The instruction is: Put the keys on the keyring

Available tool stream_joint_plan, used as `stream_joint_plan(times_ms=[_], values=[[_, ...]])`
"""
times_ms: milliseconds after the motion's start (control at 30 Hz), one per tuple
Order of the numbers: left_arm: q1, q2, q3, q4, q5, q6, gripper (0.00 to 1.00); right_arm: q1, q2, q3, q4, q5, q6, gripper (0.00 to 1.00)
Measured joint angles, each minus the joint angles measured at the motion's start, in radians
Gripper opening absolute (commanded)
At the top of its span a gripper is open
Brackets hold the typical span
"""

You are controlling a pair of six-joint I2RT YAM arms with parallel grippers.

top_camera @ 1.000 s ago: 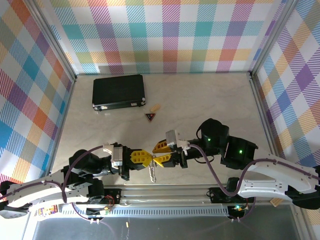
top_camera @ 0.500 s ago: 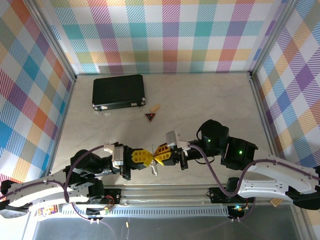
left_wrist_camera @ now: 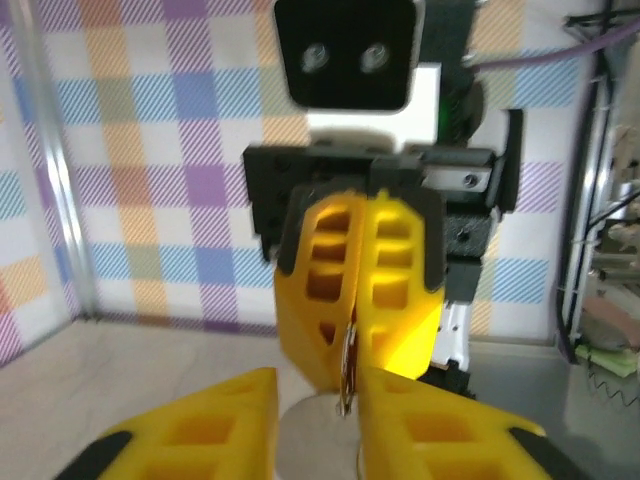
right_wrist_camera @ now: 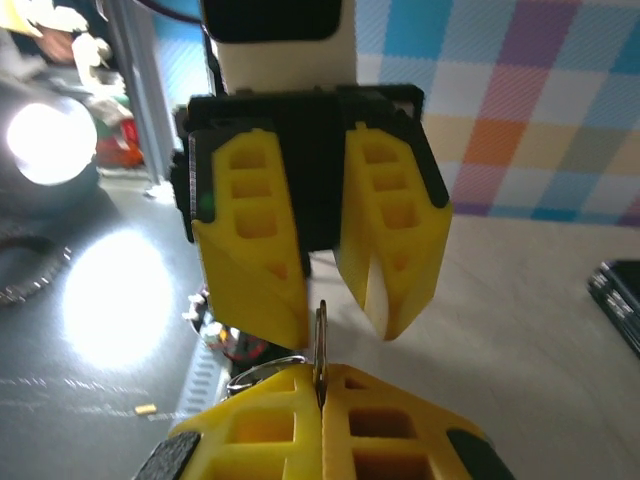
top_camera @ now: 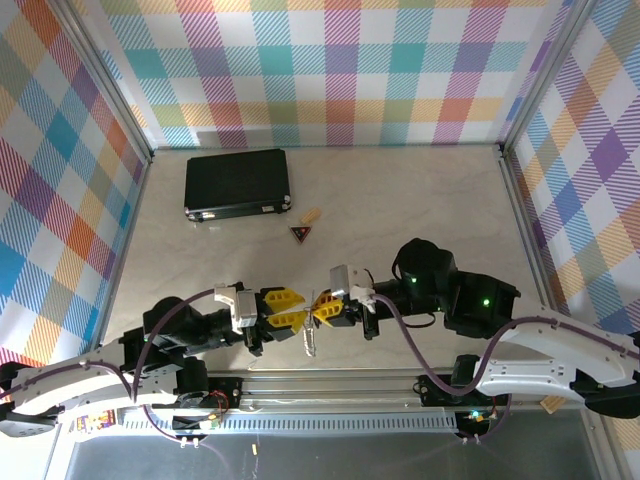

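Counter (top_camera: pixel 420 200): pale marble, plaid walls (top_camera: pixel 350 70).
Left tool (top_camera: pixel 298 309): parted, medium gap.
Right tool (top_camera: pixel 318 310): pinching keyring (right_wrist_camera: pixel 321 340).
Keys (top_camera: pixel 309 342): hanging below.

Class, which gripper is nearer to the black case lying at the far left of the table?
Left. The left gripper sits toward the camera from the black case, slightly to its right; the right gripper faces it tip to tip, further right.
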Motion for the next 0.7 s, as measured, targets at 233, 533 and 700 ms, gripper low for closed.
stream_joint_plan(times_ms=[233, 533, 700], values=[[0.000, 0.036, 0.117, -0.233, -0.112, 0.079, 0.32, 0.000, 0.121, 0.174, -0.232, 0.147, -0.093, 0.00], [0.000, 0.118, 0.138, -0.306, -0.137, 0.113, 0.32, 0.000, 0.181, 0.222, -0.382, 0.192, -0.134, 0.00], [0.000, 0.159, 0.138, -0.308, -0.137, 0.123, 0.30, 0.000, 0.181, 0.232, -0.406, 0.174, -0.145, 0.00]])
